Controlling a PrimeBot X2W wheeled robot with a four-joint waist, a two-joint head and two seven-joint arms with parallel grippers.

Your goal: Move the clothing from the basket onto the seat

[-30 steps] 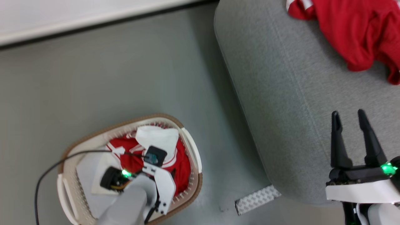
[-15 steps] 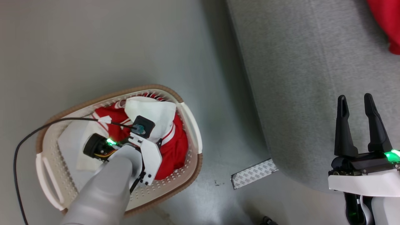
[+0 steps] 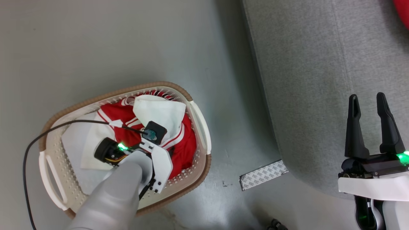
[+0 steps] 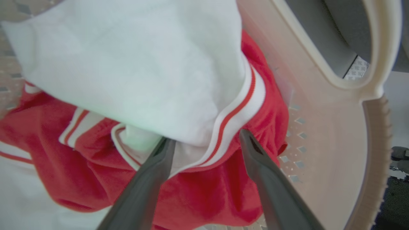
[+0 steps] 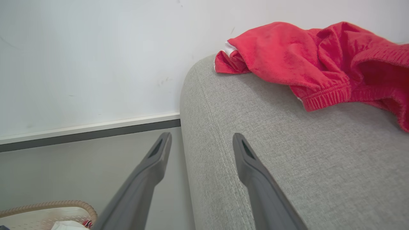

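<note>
The cream basket point(image 3: 198, 118) with a brown rim stands on the floor at the lower left. Inside lies the clothing point(image 3: 187, 143), red with white stripes, under a white fold point(image 4: 134, 64). My left arm reaches down into the basket. My left gripper point(image 4: 207, 140) is open, its fingertips on either side of a striped white-and-red trim point(image 4: 235, 118) and touching the fabric. My right gripper point(image 3: 367, 100) hangs open over the grey seat point(image 3: 319, 80), holding nothing. A red garment point(image 5: 303, 60) lies on the seat's far part point(image 5: 287, 153).
A grey patterned strip point(image 3: 263, 175) lies on the floor between basket and seat. A black cable point(image 3: 64, 125) loops from my left wrist over the basket's rim. The white wall and dark baseboard point(image 5: 89, 132) stand behind the seat. Grey floor surrounds the basket.
The head camera has tilted down, so basket and seat sit higher in the picture. My left wrist stays over the clothing in the basket. Both grippers keep their open stance.
</note>
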